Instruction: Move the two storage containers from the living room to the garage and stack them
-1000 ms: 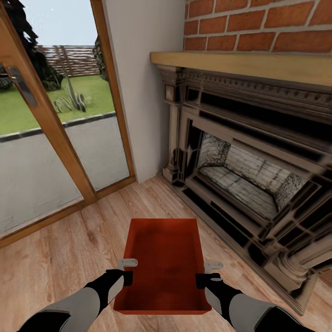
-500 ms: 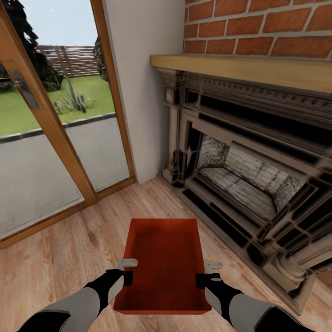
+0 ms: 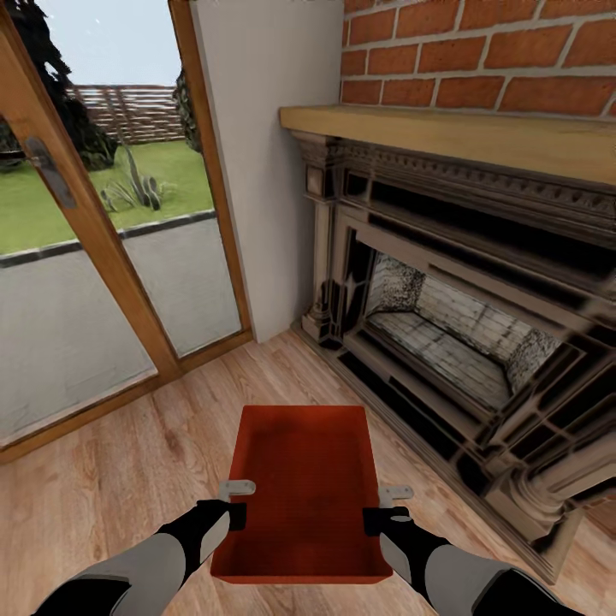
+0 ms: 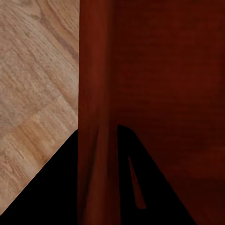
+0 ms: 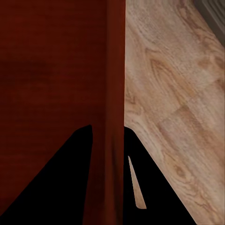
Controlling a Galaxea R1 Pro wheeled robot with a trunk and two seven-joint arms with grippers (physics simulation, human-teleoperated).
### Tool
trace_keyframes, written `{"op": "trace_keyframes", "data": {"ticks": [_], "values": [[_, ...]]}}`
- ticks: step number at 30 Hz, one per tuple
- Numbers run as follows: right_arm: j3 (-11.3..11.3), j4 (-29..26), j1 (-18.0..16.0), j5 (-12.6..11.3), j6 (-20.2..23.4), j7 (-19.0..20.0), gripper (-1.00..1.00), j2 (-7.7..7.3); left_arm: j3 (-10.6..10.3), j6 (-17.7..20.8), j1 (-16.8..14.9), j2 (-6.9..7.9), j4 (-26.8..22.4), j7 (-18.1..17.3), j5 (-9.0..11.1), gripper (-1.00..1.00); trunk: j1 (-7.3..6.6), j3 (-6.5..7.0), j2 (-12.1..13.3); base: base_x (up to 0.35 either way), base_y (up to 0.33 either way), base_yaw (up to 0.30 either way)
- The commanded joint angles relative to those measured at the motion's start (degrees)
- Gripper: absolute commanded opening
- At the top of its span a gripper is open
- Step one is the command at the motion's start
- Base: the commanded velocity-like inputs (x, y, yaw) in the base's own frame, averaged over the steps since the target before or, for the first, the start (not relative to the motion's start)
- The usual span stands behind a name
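Head view, living room. A dark carved fireplace surround (image 3: 479, 325) with a pale wooden mantel shelf (image 3: 462, 128) and red brick facing (image 3: 479, 51) occupies the right side. A wood-framed glass door (image 3: 103, 257) stands at the left, with a plain beige wall section (image 3: 265, 154) between door and fireplace. Light wood plank flooring (image 3: 128, 462) covers the foreground.

One orange-red rectangular topless plastic bin (image 3: 304, 492) is held above this flooring, in front of the robot and between its two arms. Its long axis runs straight away from the robot, toward the corner where the wall meets the fireplace. The open side faces up and the bin sits level. Its walls are low and straight, and the inner base carries a fine ribbed texture.

The left gripper (image 3: 233, 505) meets the bin's left long wall near the end closest to the robot; the right gripper (image 3: 387, 507) meets the right long wall at a matching position.

Left wrist view: the bin wall (image 4: 96, 112) runs upright between the two dark fingers (image 4: 51, 187), one on the outer face and one on the inner, so the jaws are clamped on the wall.

Right wrist view: the opposite wall (image 5: 112, 93) likewise passes between the dark fingers (image 5: 56, 183), gripped from both faces, with plank flooring (image 5: 173, 93) beside it.
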Motion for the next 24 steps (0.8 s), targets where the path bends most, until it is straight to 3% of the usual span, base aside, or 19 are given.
{"op": "trace_keyframes", "data": {"ticks": [1,24], "values": [[0.6,-0.1,-0.1,0.0,-0.2,0.0,-1.00,-0.01,0.2,0.4,0.0,0.01,0.1,0.4,0.2,-1.00,-0.22,0.14,0.4,0.000,0.000,0.000],[0.6,-0.1,-0.1,0.0,-0.2,0.0,-1.00,0.00,0.2,0.3,0.0,0.01,0.1,0.4,0.2,-1.00,-5.27,4.27,9.6,0.000,0.000,0.000]]}}
